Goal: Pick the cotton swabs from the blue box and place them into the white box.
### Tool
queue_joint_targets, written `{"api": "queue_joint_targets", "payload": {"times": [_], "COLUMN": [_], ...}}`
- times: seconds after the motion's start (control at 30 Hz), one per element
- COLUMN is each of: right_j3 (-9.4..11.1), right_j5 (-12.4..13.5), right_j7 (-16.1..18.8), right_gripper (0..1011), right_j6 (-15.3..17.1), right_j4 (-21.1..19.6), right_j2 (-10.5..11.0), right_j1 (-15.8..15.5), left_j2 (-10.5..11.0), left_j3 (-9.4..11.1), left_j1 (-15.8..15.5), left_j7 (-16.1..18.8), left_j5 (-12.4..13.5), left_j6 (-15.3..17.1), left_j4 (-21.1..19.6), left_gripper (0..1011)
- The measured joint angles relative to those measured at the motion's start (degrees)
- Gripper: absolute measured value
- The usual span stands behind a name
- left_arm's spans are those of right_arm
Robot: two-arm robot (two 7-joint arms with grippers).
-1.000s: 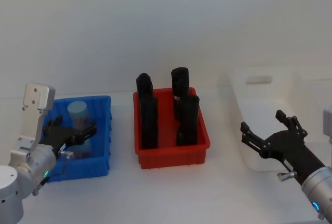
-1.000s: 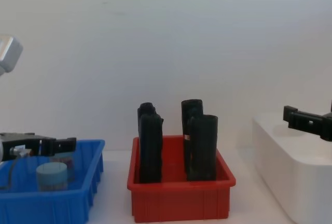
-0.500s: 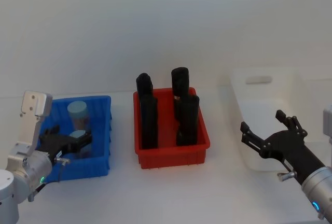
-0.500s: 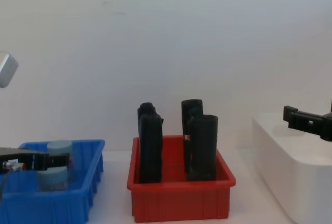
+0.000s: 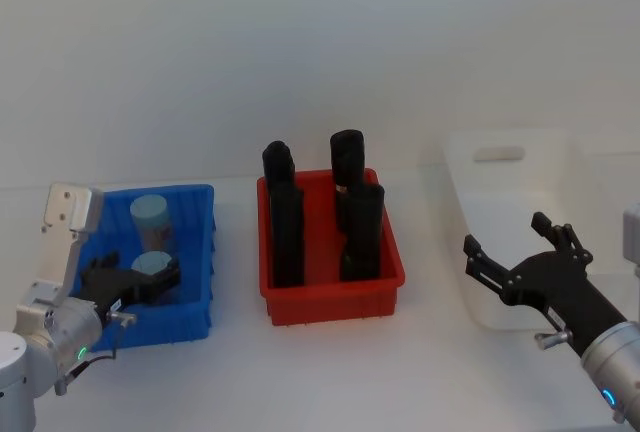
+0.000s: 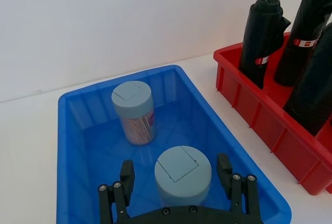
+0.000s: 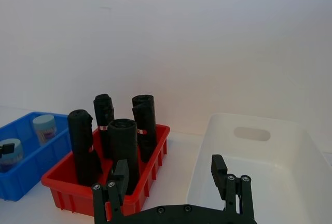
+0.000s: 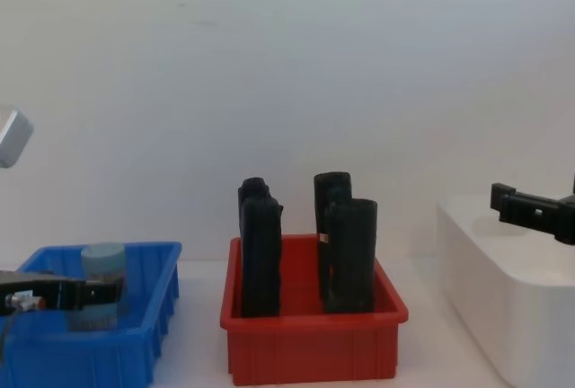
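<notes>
Left gripper (image 5: 146, 282) is down inside the blue box (image 5: 203, 248), at its near end. Fingers are spread and straddle the near cotton swab jar (image 6: 182, 176): one finger (image 6: 127, 174) on each side of it, jar upright between them. The left wrist view shows a narrow gap on both sides, so nothing is clamped. The far jar (image 5: 150, 218) stands upright toward the box's back wall, apart from the gripper, pale blue lid on. The red bin (image 5: 333, 303) sits in the middle just beside the blue box, with four black upright cylinders (image 5: 286, 224) in it. The white box (image 5: 462, 167) is on the right. Right gripper (image 5: 506, 235) hangs at the white box's near-left edge, fingers spread wide, holding nothing, well apart from both jars.
</notes>
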Motion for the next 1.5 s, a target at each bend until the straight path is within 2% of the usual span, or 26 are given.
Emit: {"api": "queue_joint_targets", "payload": {"times": [0.37,0.4,0.47,0.67,0.7,0.8,1.2,1.5], "right_j3": [0.0,0.0,0.0,0.0,0.0,0.0,0.0,0.0], "right_j5": [0.0,0.0,0.0,0.0,0.0,0.0,0.0,0.0], "right_j7": [0.0,0.0,0.0,0.0,0.0,0.0,0.0,0.0], "right_gripper": [1002,1002,1002,1002,1002,1002,1002,1002], "right_j6": [0.0,0.0,0.0,0.0,0.0,0.0,0.0,0.0], "right_j4": [0.0,0.0,0.0,0.0,0.0,0.0,0.0,0.0], "right_j2": [0.0,0.0,0.0,0.0,0.0,0.0,0.0,0.0], "right_j1": [0.0,0.0,0.0,0.0,0.0,0.0,0.0,0.0], "left_j2": [-0.37,-0.41,-0.46,-0.61,-0.65,-0.73,-0.87,-0.18], "left_j3": [0.01,0.02,0.03,0.11,0.13,0.17,0.25,-0.17], "left_j1": [-0.51,-0.58,-0.63,-0.8,-0.83,-0.94,-1.14,-0.69], "left_j7": [-0.95,-1.07,-1.2,-1.72,-1.85,-2.08,-3.28,-3.96], "left_j5": [-0.06,-0.04,0.02,0.41,0.53,0.72,1.46,2.17], "left_j6": [-0.11,-0.16,-0.26,-0.97,-1.16,-1.45,-2.22,-2.17], "left_j4": [1.45,1.59,1.74,2.22,2.32,2.54,2.68,-1.16], "left_gripper": [985,948,938,773,717,659,659,659]}}
